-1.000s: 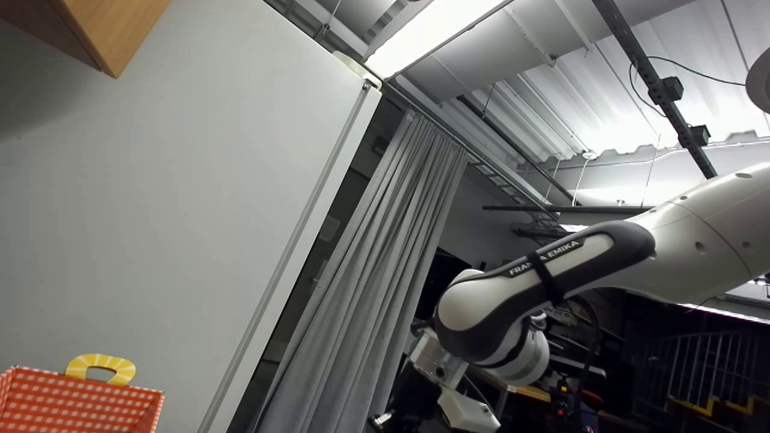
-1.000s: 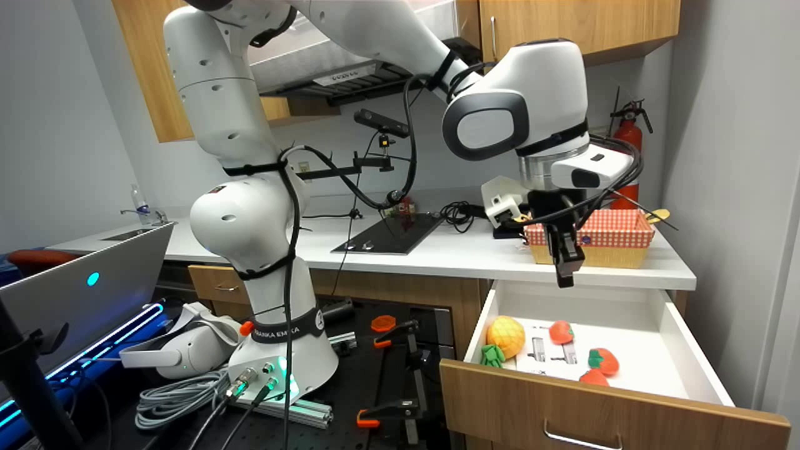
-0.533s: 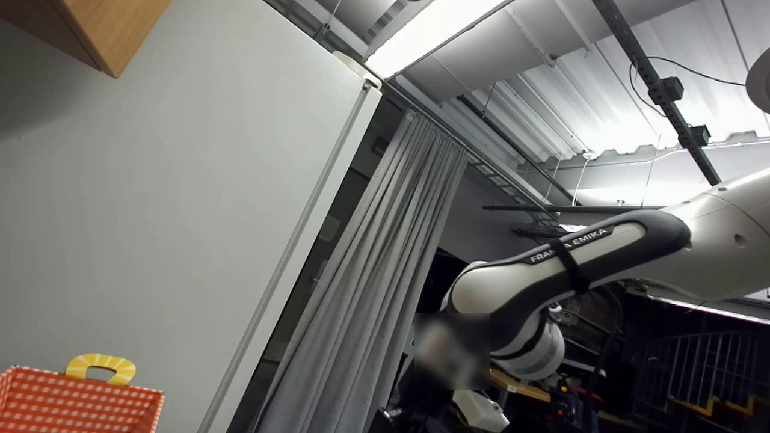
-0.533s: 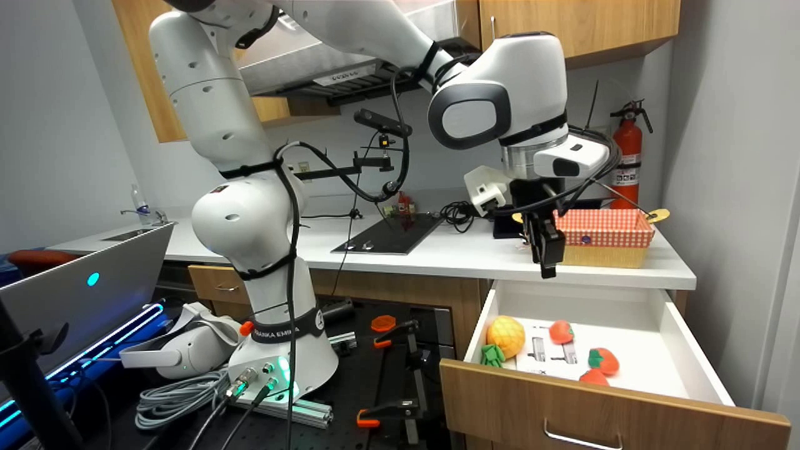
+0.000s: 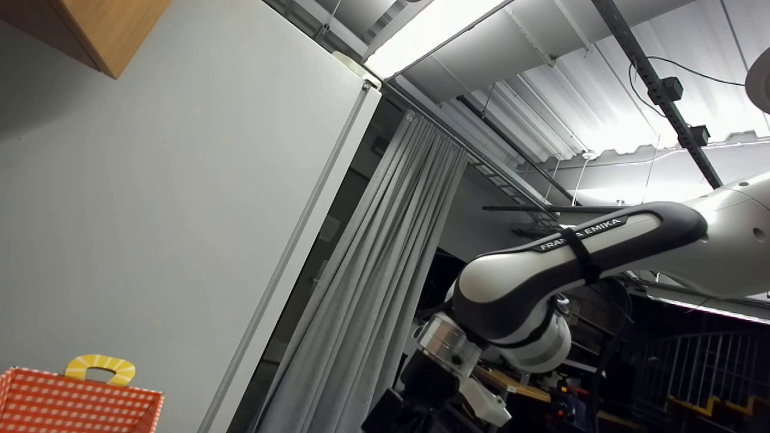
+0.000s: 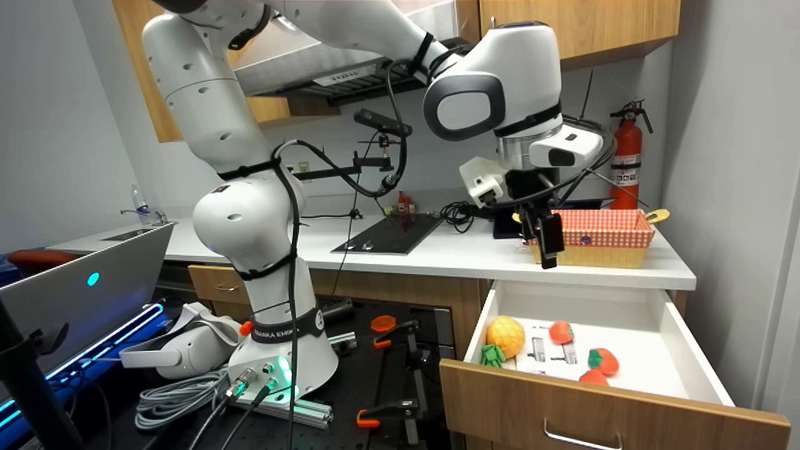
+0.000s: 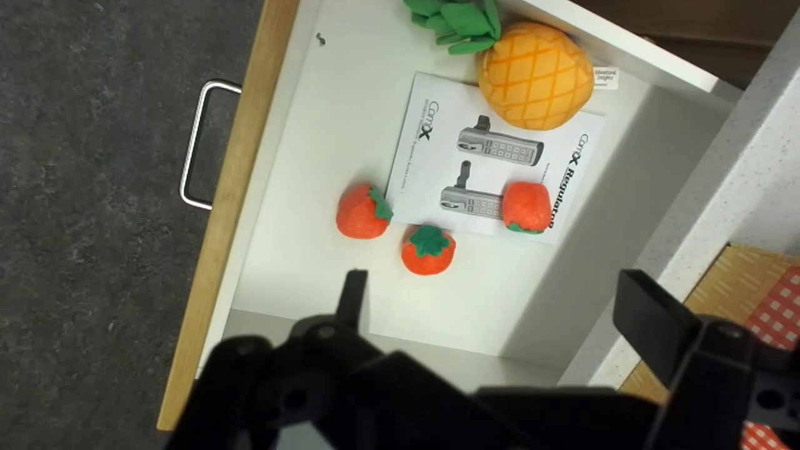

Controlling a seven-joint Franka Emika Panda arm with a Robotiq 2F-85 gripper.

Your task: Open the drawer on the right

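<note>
Since earlier, our Panda arm (image 6: 369, 25) has risen slightly. Under the worktop (image 6: 450, 255) we see the right drawer (image 6: 612, 409) pulled out; above hangs our hand (image 7: 497, 297), jaws well apart. The drawer holds a plush pineapple (image 7: 534, 78) and three red toy fruits (image 7: 427, 251).

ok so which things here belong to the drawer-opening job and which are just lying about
Part of the job:
drawer, already open
its metal handle
gripper, open and holding nothing

Just lying about:
toy pineapple, three red toys and printed sheet, inside the drawer
checked basket, on the counter
</note>
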